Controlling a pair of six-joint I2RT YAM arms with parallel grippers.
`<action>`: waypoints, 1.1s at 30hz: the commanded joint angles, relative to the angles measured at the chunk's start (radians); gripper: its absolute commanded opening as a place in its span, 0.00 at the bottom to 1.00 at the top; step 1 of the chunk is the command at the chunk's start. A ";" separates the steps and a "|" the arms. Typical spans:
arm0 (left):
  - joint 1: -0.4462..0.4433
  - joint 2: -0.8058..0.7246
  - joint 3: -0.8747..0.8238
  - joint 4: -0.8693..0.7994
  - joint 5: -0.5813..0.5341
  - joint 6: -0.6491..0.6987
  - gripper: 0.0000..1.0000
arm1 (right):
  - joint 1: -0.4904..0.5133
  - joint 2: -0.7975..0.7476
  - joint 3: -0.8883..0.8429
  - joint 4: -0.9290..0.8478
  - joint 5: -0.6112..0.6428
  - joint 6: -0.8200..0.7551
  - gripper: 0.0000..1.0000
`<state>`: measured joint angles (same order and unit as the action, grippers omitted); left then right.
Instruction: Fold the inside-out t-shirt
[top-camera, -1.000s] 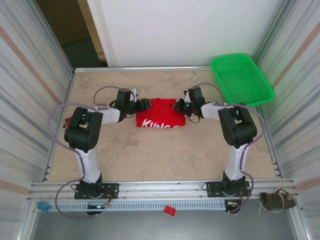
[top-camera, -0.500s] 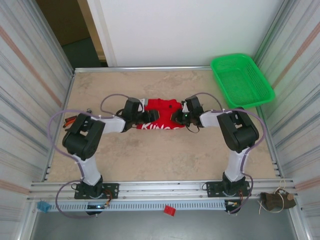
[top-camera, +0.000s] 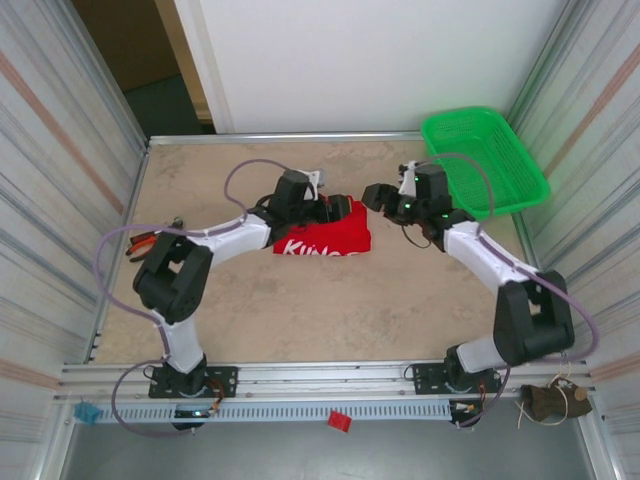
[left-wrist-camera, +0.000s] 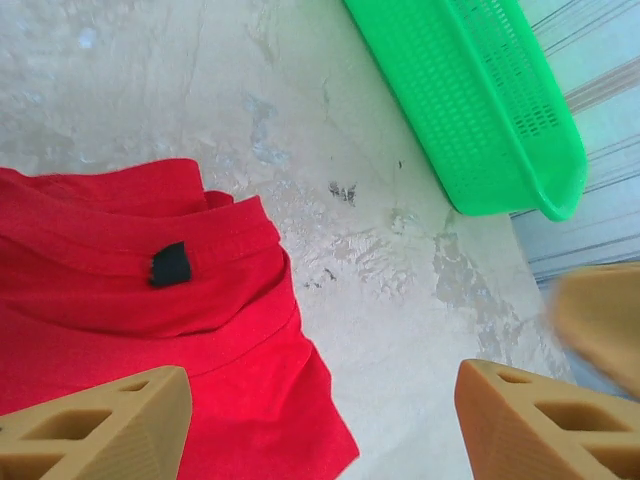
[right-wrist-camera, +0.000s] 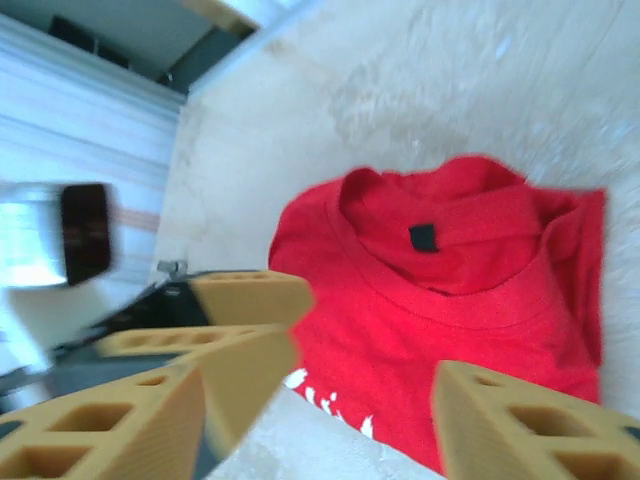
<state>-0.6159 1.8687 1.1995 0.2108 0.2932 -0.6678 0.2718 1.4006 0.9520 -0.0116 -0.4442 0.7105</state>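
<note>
Red t-shirt (top-camera: 322, 236) lies bunched mid-table (top-camera: 300, 300), white lettering toward me, dark neck label (left-wrist-camera: 171, 264) facing up. My left gripper (top-camera: 336, 208) hangs over its far right corner, fingers spread, empty. My right gripper (top-camera: 373, 197), just beside the shirt, is spread and empty too. A green basket (top-camera: 482, 150) sits far right.

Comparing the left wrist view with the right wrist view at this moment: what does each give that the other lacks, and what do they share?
Left wrist view: the green plastic mesh basket, standing apart from the shirt on bare table.
Right wrist view: white lettering on the shirt's front, and the whole round neckline.
Both: the bright red cloth t-shirt lying on the beige table, its dark neck label facing up. Each view also has its own open gripper, the left gripper and the right gripper, gripping nothing.
</note>
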 joint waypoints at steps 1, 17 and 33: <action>0.010 0.129 0.013 -0.026 -0.075 -0.115 0.70 | -0.049 -0.088 -0.042 -0.170 0.036 -0.037 0.68; 0.476 0.260 0.251 -0.443 -0.024 0.195 0.71 | -0.147 -0.395 -0.162 -0.397 0.100 -0.068 0.85; 0.530 -0.226 0.192 -0.527 0.174 0.494 0.99 | -0.186 -0.423 -0.078 -0.500 0.519 -0.185 0.99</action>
<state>-0.0605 1.8488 1.5215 -0.3393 0.4488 -0.2150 0.0952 0.9688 0.8406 -0.4812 -0.1390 0.5842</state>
